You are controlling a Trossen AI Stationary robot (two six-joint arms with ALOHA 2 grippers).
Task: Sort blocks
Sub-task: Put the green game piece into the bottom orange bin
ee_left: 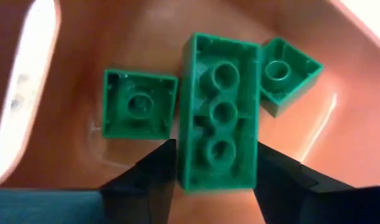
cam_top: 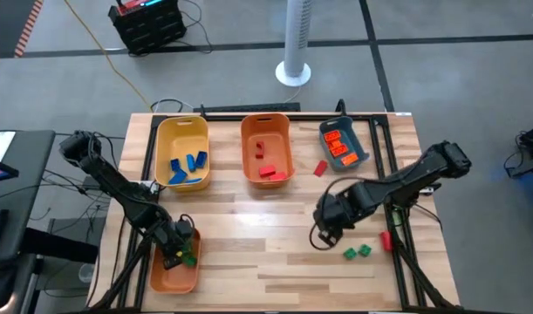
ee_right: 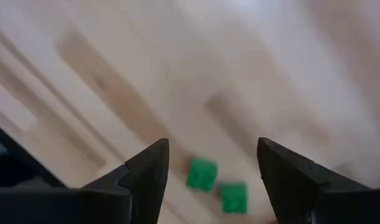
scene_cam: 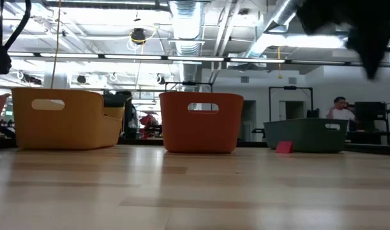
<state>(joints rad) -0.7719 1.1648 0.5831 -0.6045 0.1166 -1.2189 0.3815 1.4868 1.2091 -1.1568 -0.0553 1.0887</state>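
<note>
Left pincer [ee_left: 217, 177] brackets a long green brick [ee_left: 219, 137] inside the orange bin [cam_top: 160, 274], grip uncertain; right pincer [ee_right: 213, 163] gapes wide. Bricks seem light, rigid, slick: pinch the flat long sides.

Yellow bin [cam_top: 182, 131], orange bin [cam_top: 266, 131], teal bin [cam_top: 353, 139] on wooden table [cam_top: 266, 253]; white pole base [cam_top: 293, 73] behind

Worktop [cam_top: 275, 235]: pale wood planks, black frame; yellow bin [cam_top: 182, 152] holds blue blocks [cam_top: 187, 166]; orange bin [cam_top: 266, 148] holds red blocks [cam_top: 266, 170]; teal bin [cam_top: 343, 145] holds orange blocks [cam_top: 339, 139]; one red block [cam_top: 320, 167] loose beside it; second orange bin [cam_top: 174, 266] holds green blocks [ee_left: 219, 112]; two green blocks [cam_top: 357, 252] and another red block [cam_top: 386, 239] on the wood; both arms dark, pincer fingers [ee_right: 149, 171] black.
</note>
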